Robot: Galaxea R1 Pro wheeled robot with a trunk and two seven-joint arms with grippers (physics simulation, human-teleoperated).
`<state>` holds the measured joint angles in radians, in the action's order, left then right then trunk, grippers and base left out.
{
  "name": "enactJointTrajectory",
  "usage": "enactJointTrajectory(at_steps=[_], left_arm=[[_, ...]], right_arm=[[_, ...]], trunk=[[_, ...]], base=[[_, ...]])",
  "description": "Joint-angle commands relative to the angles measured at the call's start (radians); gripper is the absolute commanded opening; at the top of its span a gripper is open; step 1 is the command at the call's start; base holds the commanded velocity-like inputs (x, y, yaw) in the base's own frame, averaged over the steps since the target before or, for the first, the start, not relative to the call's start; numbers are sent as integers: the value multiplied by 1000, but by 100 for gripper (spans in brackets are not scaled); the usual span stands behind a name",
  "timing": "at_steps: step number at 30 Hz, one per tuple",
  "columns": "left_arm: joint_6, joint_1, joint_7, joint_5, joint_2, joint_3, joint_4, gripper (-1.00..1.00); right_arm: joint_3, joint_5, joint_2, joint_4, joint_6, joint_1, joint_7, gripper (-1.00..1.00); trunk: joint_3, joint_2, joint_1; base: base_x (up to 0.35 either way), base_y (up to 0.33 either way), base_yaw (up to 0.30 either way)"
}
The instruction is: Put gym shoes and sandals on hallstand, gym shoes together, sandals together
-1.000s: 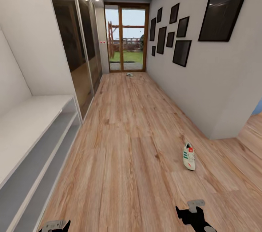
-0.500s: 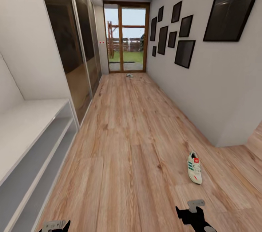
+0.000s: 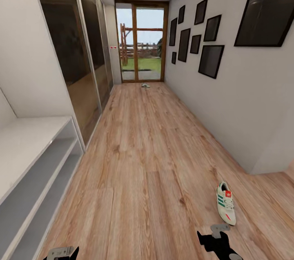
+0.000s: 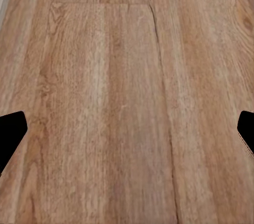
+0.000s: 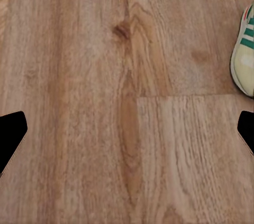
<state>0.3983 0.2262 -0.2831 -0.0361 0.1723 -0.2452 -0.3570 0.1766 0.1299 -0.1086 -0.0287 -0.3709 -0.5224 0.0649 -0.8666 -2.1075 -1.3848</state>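
One gym shoe (image 3: pixel 226 203), white with green stripes and a red-orange heel, lies on the corridor floor (image 3: pixel 147 162) at the lower right, close to the right wall. Its toe end (image 5: pixel 244 57) also shows at the edge of the right wrist view. My right gripper (image 3: pixel 215 238) hangs just short of the shoe and a little to its left; its jaws stand wide open (image 5: pixel 127 131) over bare planks. My left gripper (image 3: pixel 61 253) is low at the left, open (image 4: pixel 127 131) over bare floor. The hallstand (image 3: pixel 36 145) runs along the left wall. The sandals are out of view.
A small pale object (image 3: pixel 145 85) lies far down the corridor by the glass door (image 3: pixel 141 41), too small to identify. Mirrored wardrobe doors (image 3: pixel 77 56) line the left wall beyond the hallstand. Framed pictures (image 3: pixel 204 35) hang on the right wall (image 3: pixel 228 101).
The whole head view has shifted: the camera moved forward down the corridor. The gym shoe now sits lower and further right in the picture. Both grippers keep their places in the frame.
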Motion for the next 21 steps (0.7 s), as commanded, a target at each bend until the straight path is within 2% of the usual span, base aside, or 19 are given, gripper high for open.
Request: enactJointTrajectory(at_steps=[1, 21], left_arm=[[1, 1, -10, -4, 0, -6, 1, 100], [0, 1, -10, -5, -1, -6, 1, 100]], right_arm=[[6, 11, 0, 1, -3, -1, 6, 100], [6, 11, 0, 1, -3, -1, 6, 100]], trunk=[[-1, 0, 0], [-1, 0, 0]], base=[[340, 0, 0], [340, 0, 0]])
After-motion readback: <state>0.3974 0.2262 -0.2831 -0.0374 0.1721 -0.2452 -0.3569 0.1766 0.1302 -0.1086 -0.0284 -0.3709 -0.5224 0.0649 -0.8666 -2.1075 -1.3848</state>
